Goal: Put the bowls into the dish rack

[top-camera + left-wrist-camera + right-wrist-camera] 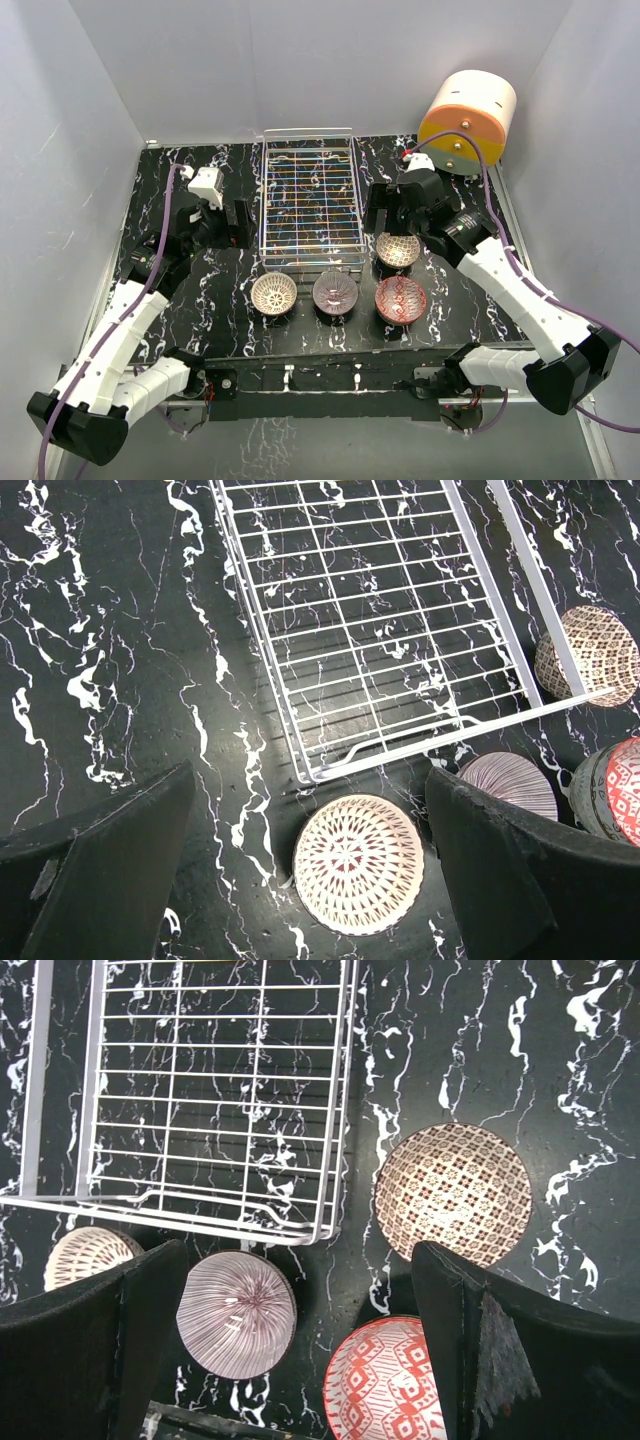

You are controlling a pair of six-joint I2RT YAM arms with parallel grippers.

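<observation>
Right gripper [300,1260] and left gripper [310,775] hang spread, seemingly poised to lift patterned ceramic bowls [337,291] into the silver wire rack [264,200].

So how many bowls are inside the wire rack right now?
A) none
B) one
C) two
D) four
A: the dish rack has nothing in it. The white bowl, purple bowl and red bowl sit on the table outside its near end, the brown-patterned bowl beside its right side.
</observation>
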